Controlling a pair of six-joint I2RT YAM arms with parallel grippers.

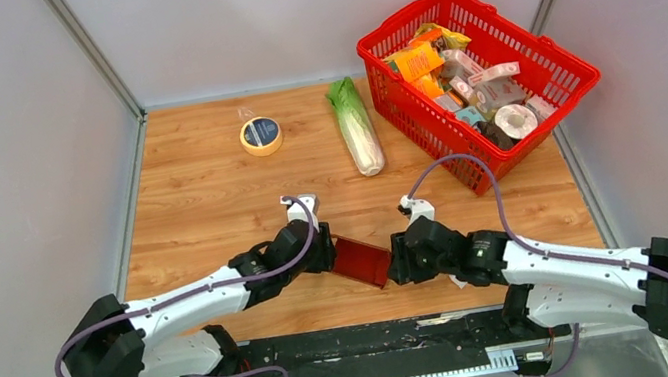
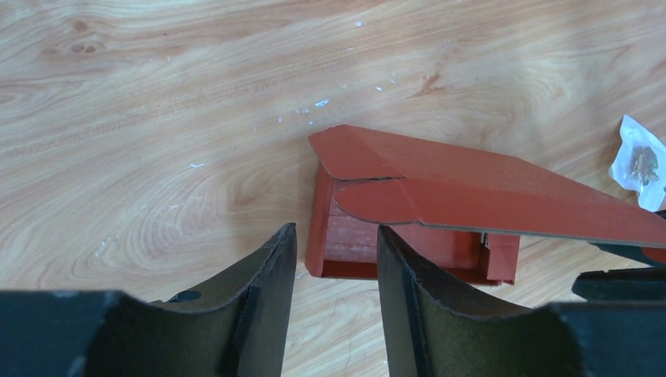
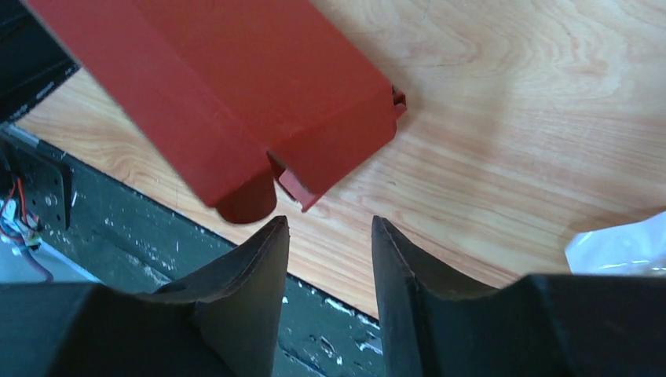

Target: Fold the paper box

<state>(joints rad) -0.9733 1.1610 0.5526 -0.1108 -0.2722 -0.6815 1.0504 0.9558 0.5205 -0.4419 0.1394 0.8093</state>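
Dark-red cardboard is the task item. In the top view the paper box (image 1: 361, 259) lies diagonally on the wooden table (image 1: 200, 200), close to the front edge and between my two tools. My left tool (image 1: 324, 249) stands at its upper-left end and my right tool (image 1: 400, 259) at its lower-right end. Contact cannot be confirmed from here. Bare wood extends behind the box. A tape roll (image 1: 261, 135), a wrapped cabbage (image 1: 356, 129) and a red basket (image 1: 405, 20) sit well apart from it toward the back.

Left wrist view: my fingers (image 2: 267, 275) are parted with nothing between them. The box sits just beyond the tips with its open end facing me. Two rounded flaps overhang the cavity, and the top panel slants away to the right. Bare wood lies to the left and ahead. A small white wrapper (image 2: 636, 161) sits at the right margin.

Right wrist view: my fingers are parted and empty. The box's end is just ahead of the tips, with a rounded tab and a small lug protruding at its near corner. A dark rail (image 3: 118, 228) along the table's front edge runs diagonally under the left finger. Bare wood lies to the right, up to a clear plastic bag (image 3: 620, 247).
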